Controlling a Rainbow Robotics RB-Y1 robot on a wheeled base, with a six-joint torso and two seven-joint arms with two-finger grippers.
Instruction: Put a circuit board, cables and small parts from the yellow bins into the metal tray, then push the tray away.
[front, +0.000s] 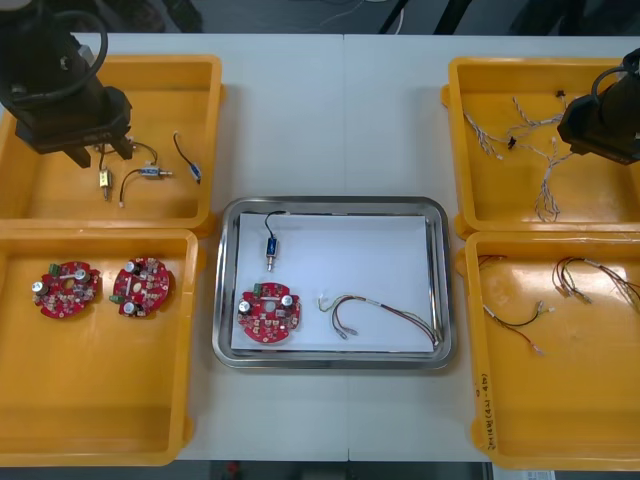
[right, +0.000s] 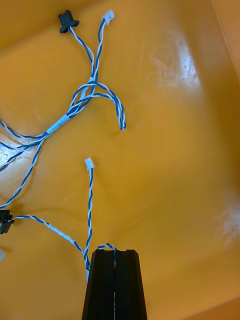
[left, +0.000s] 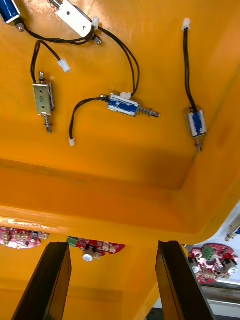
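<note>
Presently the right hand (right: 115, 251) is pinching a twisted blue and white cable (right: 90, 200) in its yellow bin (right: 175, 150); the left hand (left: 113, 245) is hanging open over small metal parts (left: 124, 105), and the metal tray (front: 330, 203) is holding a circuit board (front: 268, 315).

Left arm (front: 50, 70) reaches in at the far left, wrist pointing down; left gripper (front: 100, 152) hangs with its two black fingers (left: 50, 272) standing wide apart, holding nothing; right arm (front: 612, 110) sits far right; right gripper (right: 115, 252) has fingers pressed together, pinching a twisted blue and white cable (right: 90, 210).
</note>
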